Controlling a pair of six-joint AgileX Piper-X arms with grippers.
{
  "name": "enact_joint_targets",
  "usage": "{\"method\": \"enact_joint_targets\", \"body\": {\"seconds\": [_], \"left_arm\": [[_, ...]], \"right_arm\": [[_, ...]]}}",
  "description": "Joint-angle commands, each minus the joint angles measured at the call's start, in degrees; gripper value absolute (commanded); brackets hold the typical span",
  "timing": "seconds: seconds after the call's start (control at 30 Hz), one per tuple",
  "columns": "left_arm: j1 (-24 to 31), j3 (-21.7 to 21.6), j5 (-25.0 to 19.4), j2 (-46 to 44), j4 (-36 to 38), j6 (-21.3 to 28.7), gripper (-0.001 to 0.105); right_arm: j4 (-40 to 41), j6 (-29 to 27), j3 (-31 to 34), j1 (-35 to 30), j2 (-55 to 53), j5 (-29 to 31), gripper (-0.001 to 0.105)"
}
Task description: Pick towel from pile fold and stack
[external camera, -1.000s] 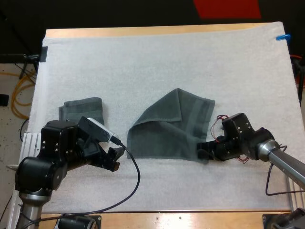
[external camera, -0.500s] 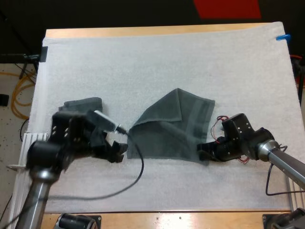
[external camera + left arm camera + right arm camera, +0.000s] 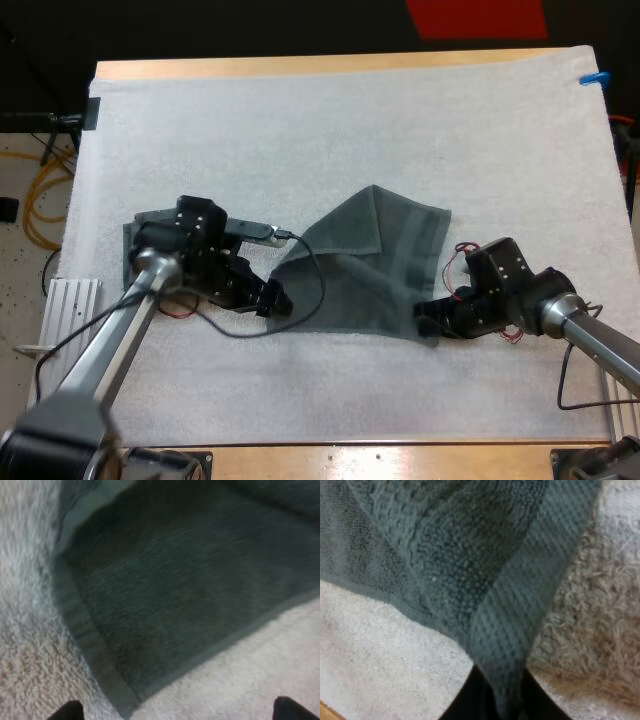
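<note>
My right hand (image 3: 425,322) is clenching the towel (image 3: 360,270) at its near right corner. In the right wrist view both black fingers (image 3: 470,700) are pressing the hem from either side, and the cloth is rising away from them in a ridge. The towel is lying on the mat (image 3: 330,130) around the middle of the desk (image 3: 300,65), a little toward the near edge. Its left part is doubled over onto itself as a slanted flap, and its far right corner is lying flat.

My left hand (image 3: 275,300) is hanging low at the towel's near left corner, released. In the left wrist view the two fingertips (image 3: 65,711) are standing wide apart, with the corner of the hem sitting between them and touching neither. The mat is showing pale on both sides of that corner.

A folded towel (image 3: 140,225) is resting by the left edge of the desk. It is partly hidden under my left arm and well apart from the towel I am gripping.
</note>
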Motion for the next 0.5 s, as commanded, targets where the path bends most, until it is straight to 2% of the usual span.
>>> {"method": "enact_joint_targets", "body": {"seconds": [0.0, 0.13, 0.3, 0.47], "left_arm": [[-0.3, -0.3, 0.6, 1.9, -0.7, -1.1, 0.071], [-0.3, -0.3, 1.1, 8.0, -2.2, -1.3, 0.071], [-0.3, -0.3, 6.3, 12.6, -3.4, -1.4, 0.071], [-0.3, -0.3, 9.1, 15.8, -3.2, -1.7, 0.071]], "right_arm": [[0.5, -0.5, 0.1, -0.3, 0.1, -0.4, 0.0], [0.5, -0.5, 0.1, -0.3, 0.1, -0.4, 0.0], [0.5, -0.5, 0.1, -0.3, 0.1, -0.1, 0.0], [0.5, -0.5, 0.1, -0.3, 0.1, -0.1, 0.0]]}}
